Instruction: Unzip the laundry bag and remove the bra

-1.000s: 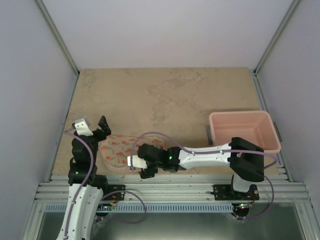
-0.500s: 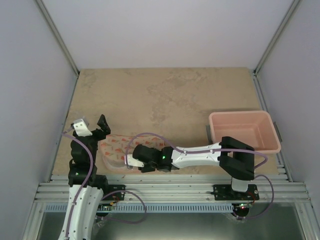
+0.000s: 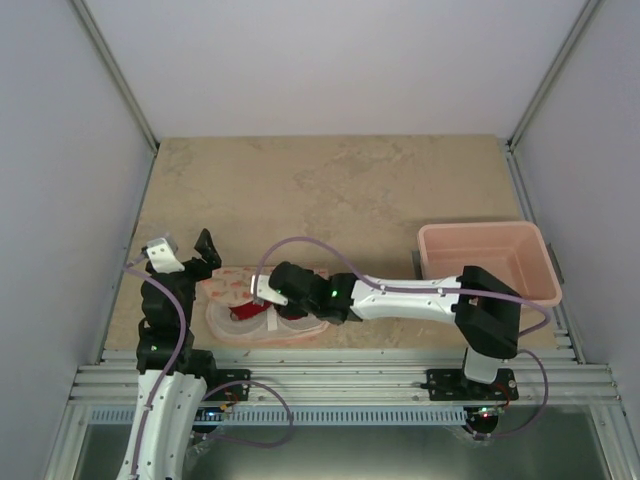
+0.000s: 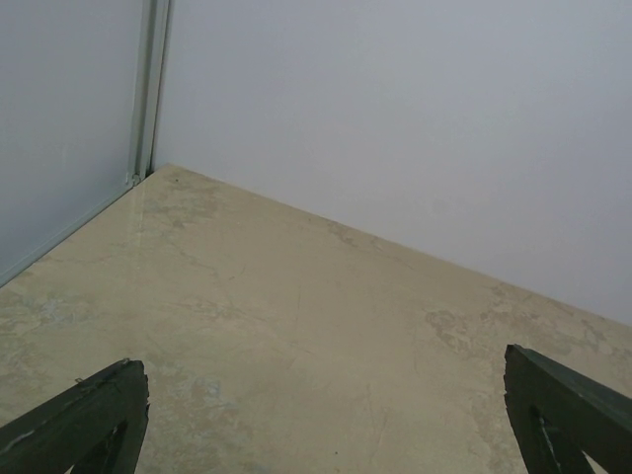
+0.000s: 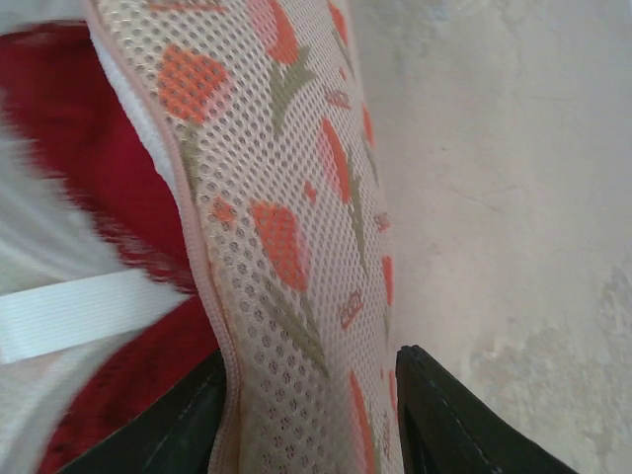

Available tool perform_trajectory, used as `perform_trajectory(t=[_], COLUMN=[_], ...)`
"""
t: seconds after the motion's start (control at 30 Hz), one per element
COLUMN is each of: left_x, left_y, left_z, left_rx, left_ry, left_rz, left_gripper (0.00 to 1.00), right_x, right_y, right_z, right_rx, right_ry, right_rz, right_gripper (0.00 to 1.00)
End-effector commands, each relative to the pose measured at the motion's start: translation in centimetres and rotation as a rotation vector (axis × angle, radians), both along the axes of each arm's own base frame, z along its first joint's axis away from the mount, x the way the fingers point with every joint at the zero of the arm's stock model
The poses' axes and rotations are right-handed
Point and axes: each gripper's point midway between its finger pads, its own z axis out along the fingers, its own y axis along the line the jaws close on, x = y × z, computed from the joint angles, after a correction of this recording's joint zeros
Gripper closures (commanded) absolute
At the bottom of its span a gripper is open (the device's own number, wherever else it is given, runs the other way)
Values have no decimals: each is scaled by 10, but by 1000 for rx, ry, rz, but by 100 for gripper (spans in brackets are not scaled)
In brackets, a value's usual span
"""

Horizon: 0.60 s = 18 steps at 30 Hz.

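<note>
The laundry bag (image 3: pixel 232 322) lies near the table's front left, its cream mesh flap (image 5: pixel 296 247) with orange print and pink zip rim raised on edge. My right gripper (image 5: pixel 311 415) is shut on that flap, one finger on each side; from above it (image 3: pixel 268 292) sits over the bag's middle. Under the lifted flap the dark red bra (image 5: pixel 89 178) shows against the pale lining, crossed by a white strap (image 5: pixel 79 316); a little red (image 3: pixel 271 322) shows from above. My left gripper (image 3: pixel 185 250) hangs open just left of the bag, with only bare table between its fingertips (image 4: pixel 99 415).
A pink rectangular plastic tub (image 3: pixel 480 228) stands at the right side of the table. The right arm stretches from its base across the front edge to the bag. Grey walls close in the beige table (image 4: pixel 296 296) at the back and sides.
My right gripper has closed on the bag's top flap and drawn it up and back, opening the case and showing the red bra. The left arm has barely moved.
</note>
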Motion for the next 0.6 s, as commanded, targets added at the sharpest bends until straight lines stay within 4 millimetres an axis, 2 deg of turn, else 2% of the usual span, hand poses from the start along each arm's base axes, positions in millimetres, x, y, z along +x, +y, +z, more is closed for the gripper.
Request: perform_trajectory(t=[0.0,0.1,0.27,0.33,0.43,0.53,0.57], left_x=[0,0,0,0,0,0,-1], left_y=[-2,-1,-1,0,0,1,1], left_z=[5,5,5,5,5,6,6], left_rx=[-8,-6,-5,-5,-4,-6,-5], left_ry=[-32,-30,-31,-32,-31,-35,-35], left_rz=[-17,-10,-8,-7,-4,-4,-2], left_gripper=[1,1,1,1,1,1,1], right_x=[34,62,100,122,169,211,221], right_y=[-1,-1,8,5,-11,-24,-25], right_z=[15,12,22,18,7,12,19], right_rx=[58,71,155,179,211,269,299], right_ry=[4,13,41,61,116,185,212], right_rz=[-67,-106,-136,-174,-283,-372,-384], right_gripper=[57,57,50,48,39,34,32])
